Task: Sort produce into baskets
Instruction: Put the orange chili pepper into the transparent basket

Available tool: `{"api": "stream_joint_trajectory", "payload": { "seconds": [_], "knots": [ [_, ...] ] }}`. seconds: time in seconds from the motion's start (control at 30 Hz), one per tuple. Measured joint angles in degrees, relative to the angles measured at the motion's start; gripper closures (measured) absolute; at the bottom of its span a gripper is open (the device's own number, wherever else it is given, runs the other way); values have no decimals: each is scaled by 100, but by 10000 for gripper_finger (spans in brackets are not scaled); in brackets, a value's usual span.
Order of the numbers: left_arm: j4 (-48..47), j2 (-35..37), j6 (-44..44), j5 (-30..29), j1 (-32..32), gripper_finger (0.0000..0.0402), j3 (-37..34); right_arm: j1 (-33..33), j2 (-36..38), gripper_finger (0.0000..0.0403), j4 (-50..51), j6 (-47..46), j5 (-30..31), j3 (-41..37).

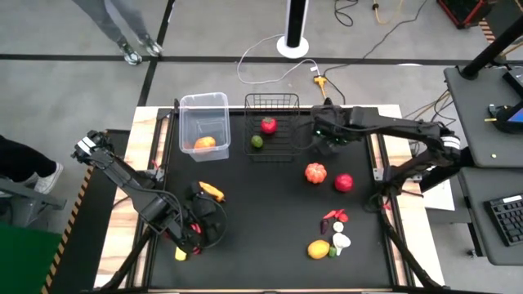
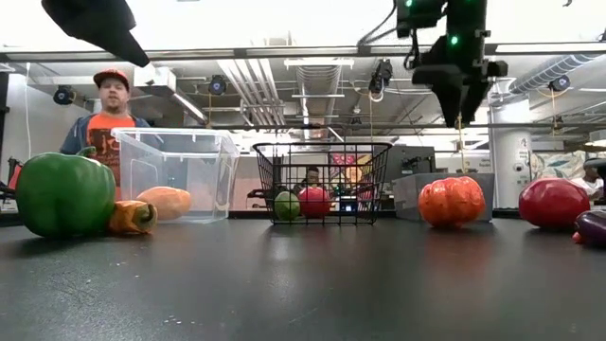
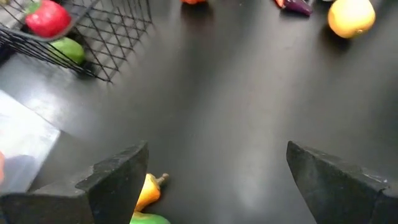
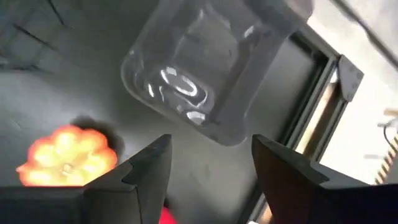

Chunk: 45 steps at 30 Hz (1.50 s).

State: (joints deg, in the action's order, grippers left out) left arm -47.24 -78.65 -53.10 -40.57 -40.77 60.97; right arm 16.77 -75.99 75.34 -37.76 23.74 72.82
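Note:
My right gripper [image 1: 327, 140] hangs open and empty at the back of the mat, just right of the wire basket, above the dark smoky bin [image 4: 205, 68]; it also shows high in the low view [image 2: 459, 95]. My left gripper [image 3: 214, 186] is open and empty, raised over the near left, above a yellow-orange pepper [image 1: 211, 191] and a green pepper [image 2: 64, 194]. The clear tub [image 1: 203, 114] holds an orange piece [image 1: 204, 143]. The wire basket [image 1: 271, 106] holds a red piece [image 1: 268, 125] and a green one [image 1: 257, 141]. An orange pumpkin-like piece [image 1: 315, 172] and a red one [image 1: 344, 182] lie on the mat.
A red chili [image 1: 333, 216], a white piece [image 1: 341, 241], a yellow fruit [image 1: 318, 249] and a purple piece [image 2: 592, 227] lie near the front right. A small yellow piece [image 1: 181, 255] lies by the left arm. A person [image 2: 112, 104] stands behind the table.

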Motion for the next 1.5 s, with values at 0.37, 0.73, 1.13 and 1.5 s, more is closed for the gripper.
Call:
{"api": "stream_joint_trajectory", "payload": {
  "seconds": [0.37,0.73,1.13,1.5],
  "knots": [
    [19,0,-2,770,2,41,0,-2252,677,193,-1877,28,802,-223],
    [66,0,183,1146,-7,41,0,-3833,344,193,-3711,771,1136,-688],
    [427,-559,1329,976,245,41,0,-4406,270,193,-5323,1007,1312,-1653],
    [319,-1119,2364,972,789,41,0,-4401,278,193,-5391,1122,1395,-1661]
  ]
}}
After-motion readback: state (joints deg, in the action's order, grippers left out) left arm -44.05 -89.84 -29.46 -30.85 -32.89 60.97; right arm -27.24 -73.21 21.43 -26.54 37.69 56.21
